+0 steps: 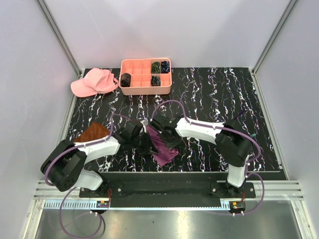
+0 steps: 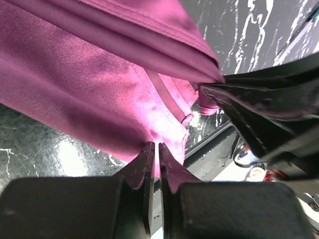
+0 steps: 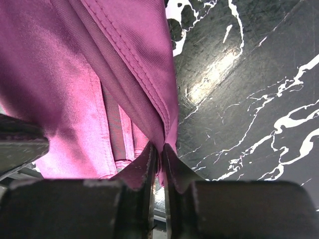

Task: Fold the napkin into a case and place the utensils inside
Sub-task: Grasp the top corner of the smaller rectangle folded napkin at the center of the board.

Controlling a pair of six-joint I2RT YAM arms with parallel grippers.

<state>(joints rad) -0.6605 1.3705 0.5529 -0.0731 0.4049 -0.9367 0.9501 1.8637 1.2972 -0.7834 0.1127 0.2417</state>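
Napkin [image 1: 163, 148] bunched in loose folds at centre front of the table [image 1: 224, 89], pinched by the right gripper only. Left gripper [image 2: 154, 145] shut empty just over the napkin; right gripper [image 3: 159, 147] clamped tight on the stitched hem. Brown cloth [image 1: 92, 132] just left; cap [image 1: 94, 82] and tray [image 1: 146, 92] at the back.

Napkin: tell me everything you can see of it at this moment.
The napkin is a thin magenta cloth with a slight sheen and a stitched hem along its edges. It is gathered into several long, overlapping folds, near the front middle of the table. The left gripper is shut on nothing and the right gripper is shut on an edge of it, close to one another. Whether its lower end rests on the marbled surface cannot be told.
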